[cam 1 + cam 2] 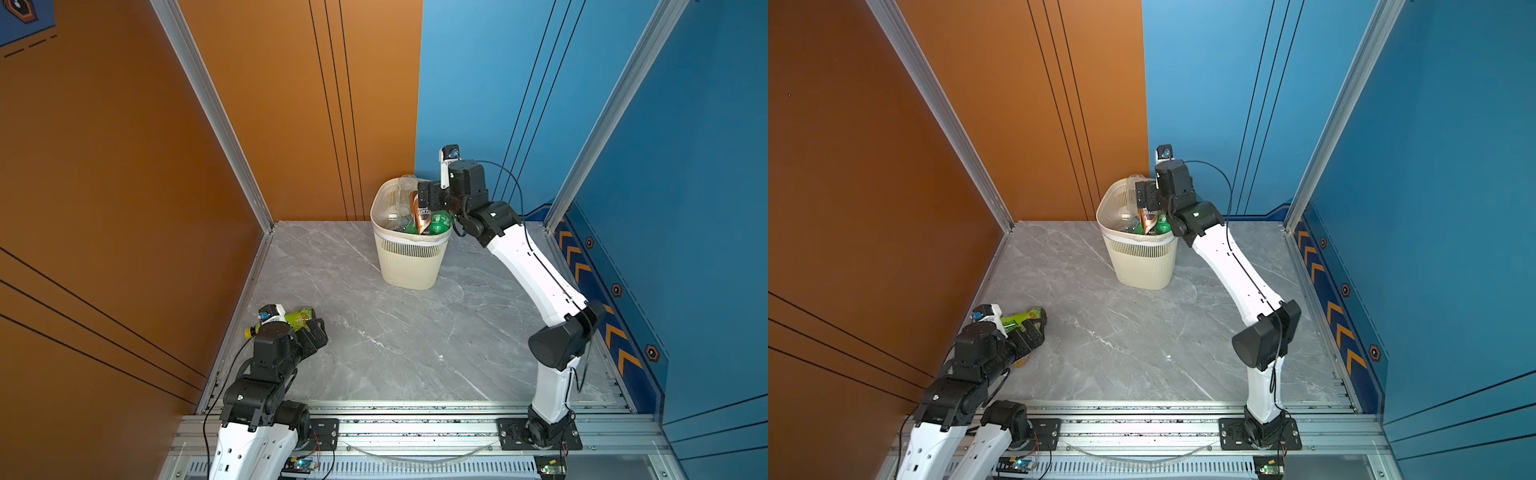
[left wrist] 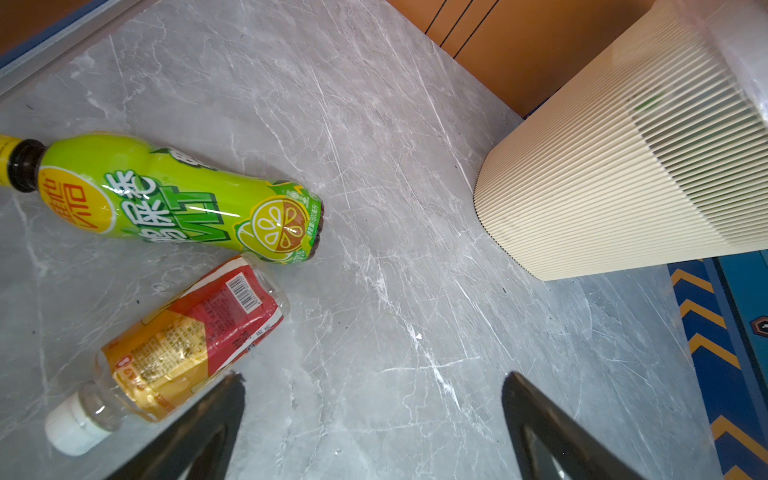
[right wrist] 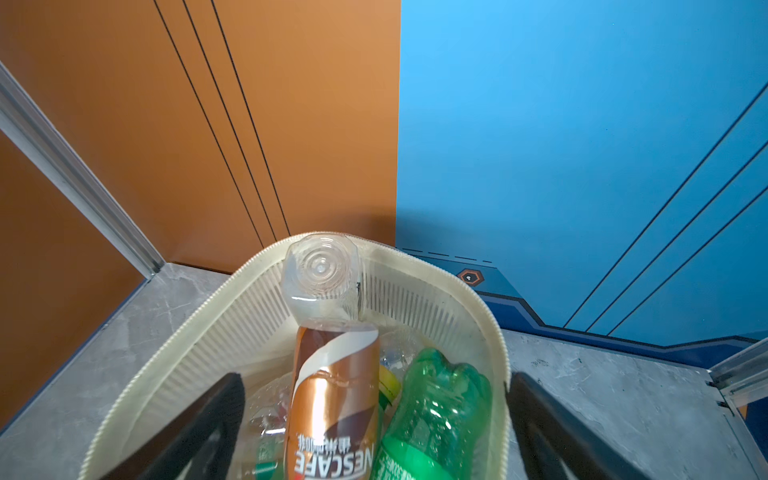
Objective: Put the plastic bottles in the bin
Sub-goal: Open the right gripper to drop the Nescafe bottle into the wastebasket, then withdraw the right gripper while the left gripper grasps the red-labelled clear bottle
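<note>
The cream slatted bin (image 1: 409,266) (image 1: 1142,266) stands at the back of the table. Several plastic bottles are inside: a brown-and-gold labelled bottle (image 3: 332,395), a green bottle (image 3: 436,407) and a clear bottle (image 3: 320,274) leaning on the far rim. My right gripper (image 1: 424,199) (image 3: 375,376) hangs open over the bin; the brown bottle stands between its jaws, touching neither. At the front left lie a yellow-green labelled bottle (image 2: 174,199) (image 1: 297,316) and a red-and-orange labelled bottle (image 2: 195,336) with a white cap. My left gripper (image 2: 374,376) (image 1: 313,330) is open beside them, one fingertip close to the red-and-orange bottle.
An orange wall (image 1: 124,187) runs along the left, close to the two lying bottles. A blue wall (image 1: 685,208) closes the right and the right half of the back. An aluminium rail (image 1: 415,428) marks the front edge. Grey marble tabletop (image 1: 395,340) lies between the bin and the left gripper.
</note>
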`<state>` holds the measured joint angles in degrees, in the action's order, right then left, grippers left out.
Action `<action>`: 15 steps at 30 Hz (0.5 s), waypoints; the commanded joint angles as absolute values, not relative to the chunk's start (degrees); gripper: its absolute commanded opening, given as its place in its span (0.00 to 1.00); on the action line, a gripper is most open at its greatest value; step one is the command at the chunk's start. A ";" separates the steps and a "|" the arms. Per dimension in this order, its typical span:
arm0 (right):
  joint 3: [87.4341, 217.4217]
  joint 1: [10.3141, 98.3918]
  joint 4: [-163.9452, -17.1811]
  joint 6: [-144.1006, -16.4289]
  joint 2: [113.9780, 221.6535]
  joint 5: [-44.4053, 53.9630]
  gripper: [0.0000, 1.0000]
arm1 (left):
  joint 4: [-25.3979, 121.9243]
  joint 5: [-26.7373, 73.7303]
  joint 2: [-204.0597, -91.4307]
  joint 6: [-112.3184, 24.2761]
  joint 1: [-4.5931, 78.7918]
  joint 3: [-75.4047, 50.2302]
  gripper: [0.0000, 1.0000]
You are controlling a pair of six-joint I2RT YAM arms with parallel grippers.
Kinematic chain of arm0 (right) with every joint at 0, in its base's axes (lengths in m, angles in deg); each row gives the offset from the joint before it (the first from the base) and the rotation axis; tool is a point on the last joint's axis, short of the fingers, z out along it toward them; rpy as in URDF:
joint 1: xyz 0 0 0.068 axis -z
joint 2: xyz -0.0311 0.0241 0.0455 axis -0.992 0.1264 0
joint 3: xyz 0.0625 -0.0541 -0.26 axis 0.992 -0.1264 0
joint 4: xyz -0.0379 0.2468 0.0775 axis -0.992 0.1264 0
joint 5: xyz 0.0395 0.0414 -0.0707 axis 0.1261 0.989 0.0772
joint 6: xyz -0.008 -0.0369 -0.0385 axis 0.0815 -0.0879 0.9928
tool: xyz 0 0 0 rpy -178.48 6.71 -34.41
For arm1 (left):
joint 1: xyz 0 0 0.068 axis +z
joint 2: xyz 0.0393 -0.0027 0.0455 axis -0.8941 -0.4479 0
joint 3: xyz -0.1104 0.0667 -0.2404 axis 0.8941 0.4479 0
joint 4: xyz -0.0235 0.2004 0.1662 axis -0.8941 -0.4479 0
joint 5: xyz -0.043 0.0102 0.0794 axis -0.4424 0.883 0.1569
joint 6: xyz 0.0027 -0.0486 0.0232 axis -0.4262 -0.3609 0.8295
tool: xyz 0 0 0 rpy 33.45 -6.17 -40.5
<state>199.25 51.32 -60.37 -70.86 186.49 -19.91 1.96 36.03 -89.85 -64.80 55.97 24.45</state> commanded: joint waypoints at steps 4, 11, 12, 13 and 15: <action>162.34 51.45 -72.99 -78.89 155.47 -19.88 1.00 | 1.41 34.45 -90.37 -64.42 56.79 23.64 0.98; 129.50 54.98 -72.29 -93.10 133.66 -21.41 1.00 | 1.34 33.75 -91.25 -64.05 56.88 23.40 0.98; 128.70 55.72 -71.31 -94.11 132.97 -20.61 1.00 | 1.41 33.70 -91.64 -63.93 56.89 23.29 0.98; 128.20 56.44 -70.80 -94.87 132.46 -19.61 1.00 | 1.40 33.75 -92.07 -63.58 56.89 23.05 0.98; 127.77 57.13 -70.85 -95.34 132.24 -18.35 1.00 | 1.33 33.93 -93.35 -62.57 56.96 22.68 0.98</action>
<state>128.26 56.34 -71.17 -90.44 133.20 -20.17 1.96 34.76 -92.06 -64.39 56.38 24.39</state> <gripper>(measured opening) 0.995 0.976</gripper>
